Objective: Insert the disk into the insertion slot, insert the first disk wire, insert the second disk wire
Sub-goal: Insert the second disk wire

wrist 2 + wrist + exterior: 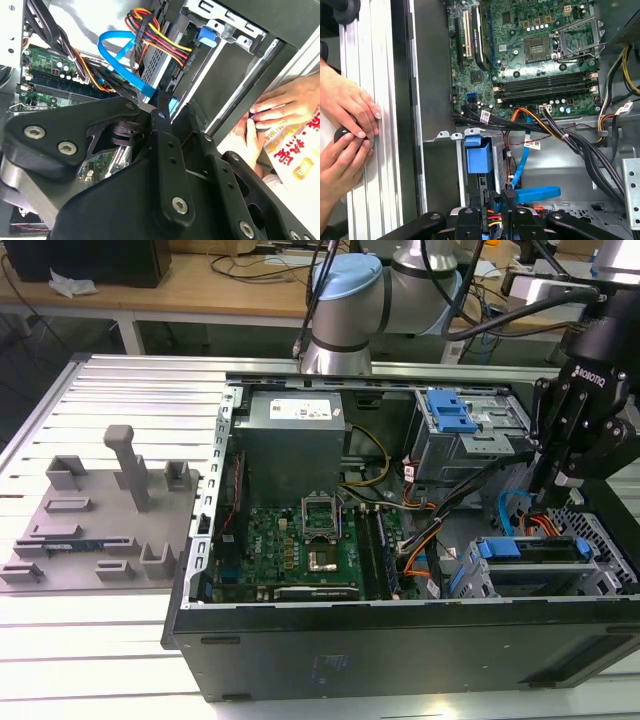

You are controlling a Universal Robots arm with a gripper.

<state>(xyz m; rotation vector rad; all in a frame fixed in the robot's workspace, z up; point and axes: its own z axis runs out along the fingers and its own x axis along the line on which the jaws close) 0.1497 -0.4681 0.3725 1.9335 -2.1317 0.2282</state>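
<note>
Inside the computer case (pixel 350 650), toward the exterior view's right, seeing the insertion slot (pixel 598 535) holding the disk (pixel 505 548). Hovering just above it with the gripper (pixel 557 488), beside a blue cable (pixel 522 160); not telling whether clamped or loose. Leaving the white label (pixel 297 412) on the power supply (pixel 290 455) unread, too small.

One open computer case (pixel 400 650) holds one motherboard (pixel 300 540), one power supply (pixel 295 435) and two grey drive cages: a blue-latched cage (pixel 460 440) at the exterior view's upper right, and the insertion slot (pixel 600 540) at its lower right. The first wrist view shows two hands: one hand (pixel 347 107) and a second hand (pixel 340 165).
</note>
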